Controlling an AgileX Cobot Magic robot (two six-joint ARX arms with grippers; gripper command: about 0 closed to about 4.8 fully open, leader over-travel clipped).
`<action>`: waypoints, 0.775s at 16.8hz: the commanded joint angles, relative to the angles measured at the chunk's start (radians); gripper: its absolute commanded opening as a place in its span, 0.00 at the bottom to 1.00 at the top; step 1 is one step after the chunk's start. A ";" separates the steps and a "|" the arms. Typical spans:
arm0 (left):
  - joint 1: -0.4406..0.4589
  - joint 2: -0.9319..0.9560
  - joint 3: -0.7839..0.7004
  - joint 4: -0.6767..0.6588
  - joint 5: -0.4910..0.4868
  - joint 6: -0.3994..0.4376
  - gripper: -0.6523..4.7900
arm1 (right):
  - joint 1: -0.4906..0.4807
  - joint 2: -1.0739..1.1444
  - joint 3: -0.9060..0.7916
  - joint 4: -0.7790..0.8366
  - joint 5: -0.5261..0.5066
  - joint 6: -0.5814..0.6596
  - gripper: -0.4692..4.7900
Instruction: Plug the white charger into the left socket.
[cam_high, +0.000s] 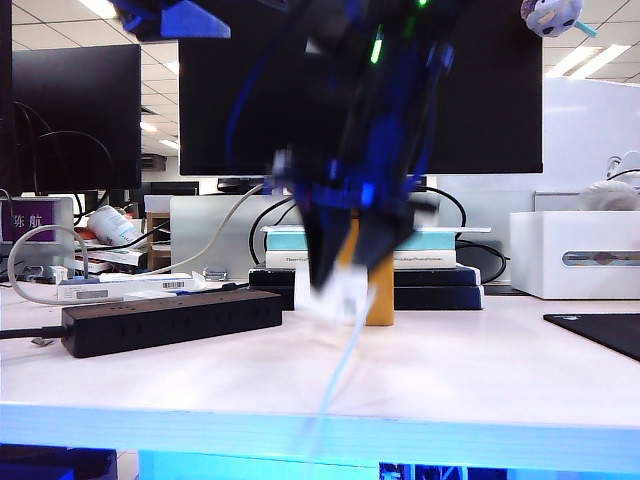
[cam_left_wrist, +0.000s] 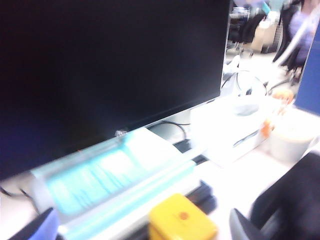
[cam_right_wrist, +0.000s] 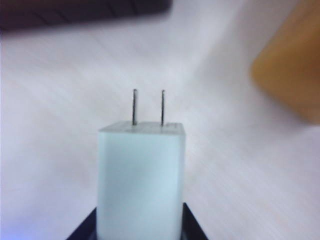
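Right end effector (cam_right_wrist: 140, 232) grips the white charger (cam_right_wrist: 141, 175), prongs outward; left end effector (cam_left_wrist: 145, 227) spread wide, empty.

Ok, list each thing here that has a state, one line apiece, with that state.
white charger: unplugged, between the right gripper's fingers, prongs pointing away from the gripper, cable hanging.
right gripper: shut on the charger, near the middle of the table.
left gripper: open, empty, above the yellow tin.
power strip: lying flat, visible sockets empty.
monitor: screen dark.
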 joint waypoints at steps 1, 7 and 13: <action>0.001 -0.030 0.003 0.004 -0.031 0.082 1.00 | 0.000 -0.119 0.005 -0.005 -0.007 0.001 0.40; 0.000 -0.045 0.003 -0.180 -0.084 0.593 1.00 | -0.068 -0.327 0.006 -0.063 -0.273 0.214 0.40; -0.010 -0.046 0.003 -0.381 0.121 1.037 1.00 | -0.077 -0.330 0.006 -0.033 -0.395 0.236 0.40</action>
